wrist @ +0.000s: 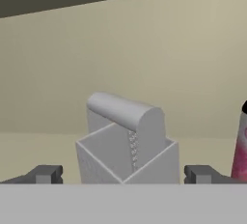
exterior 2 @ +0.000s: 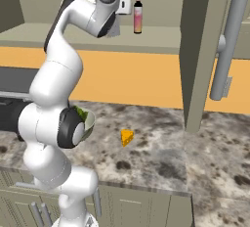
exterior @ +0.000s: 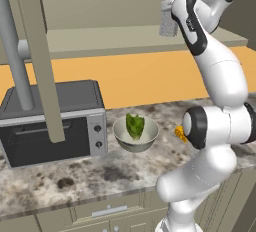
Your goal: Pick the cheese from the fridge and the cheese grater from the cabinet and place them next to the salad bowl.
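The grey metal cheese grater [wrist: 126,143] stands upright on the khaki cabinet shelf [exterior: 100,38], its loop handle on top. My gripper [wrist: 123,175] is open and level with the grater, one fingertip [wrist: 46,174] on each side of it and clear of its walls. From the left base the arm hides only part of the grater [exterior: 167,24]. The yellow-orange cheese wedge [exterior 2: 127,137] lies on the marble counter to the right of the salad bowl [exterior: 136,133], which holds green lettuce. The arm partly covers the cheese [exterior: 179,134] in the left base view.
A slim pink bottle [exterior 2: 138,16] stands on the shelf close to the right of the grater. The cabinet's open doors [exterior: 42,51] [exterior 2: 197,50] hang over the counter on both sides. A dark toaster oven [exterior: 50,121] sits left of the bowl.
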Controlling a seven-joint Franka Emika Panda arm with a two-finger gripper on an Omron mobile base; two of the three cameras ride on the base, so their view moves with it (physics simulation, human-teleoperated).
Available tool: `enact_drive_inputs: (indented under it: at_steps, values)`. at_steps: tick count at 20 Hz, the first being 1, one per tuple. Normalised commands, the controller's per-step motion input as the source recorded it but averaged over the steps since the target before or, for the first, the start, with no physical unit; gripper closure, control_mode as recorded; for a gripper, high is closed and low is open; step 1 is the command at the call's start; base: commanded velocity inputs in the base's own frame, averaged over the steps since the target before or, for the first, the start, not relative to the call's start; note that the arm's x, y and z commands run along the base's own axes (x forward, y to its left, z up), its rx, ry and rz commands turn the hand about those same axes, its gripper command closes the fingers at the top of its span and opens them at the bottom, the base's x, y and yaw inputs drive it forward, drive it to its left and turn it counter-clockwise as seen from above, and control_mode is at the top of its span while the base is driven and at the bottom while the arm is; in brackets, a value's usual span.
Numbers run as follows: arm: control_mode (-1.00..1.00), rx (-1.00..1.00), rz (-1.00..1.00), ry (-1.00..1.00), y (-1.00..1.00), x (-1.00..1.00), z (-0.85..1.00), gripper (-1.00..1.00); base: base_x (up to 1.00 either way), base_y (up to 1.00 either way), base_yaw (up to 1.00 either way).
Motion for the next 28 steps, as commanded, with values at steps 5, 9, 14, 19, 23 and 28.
enact_drive_inputs:
  at_steps: [5,9,14,19,23,28]
  values:
    - [-1.0,0.0,0.0,0.0,-0.1,0.16,0.0,-1.0,0.0,0.0,0.0]
    - [-1.0,0.0,0.02,0.0,-0.03,0.27,0.0,-1.0,0.0,0.0,0.0]
    - [-1.0,0.0,0.07,0.0,0.0,0.31,0.0,-1.0,0.0,0.0,0.0]
    - [-1.0,0.0,0.09,0.0,0.0,0.16,0.0,-1.0,0.0,0.0,0.0]
    - [-1.0,0.0,0.08,0.0,0.0,0.1,0.0,-1.0,0.0,0.0,0.0]
    - [-1.0,0.0,0.08,0.0,0.02,0.01,-0.08,1.0,0.0,0.0,0.0]
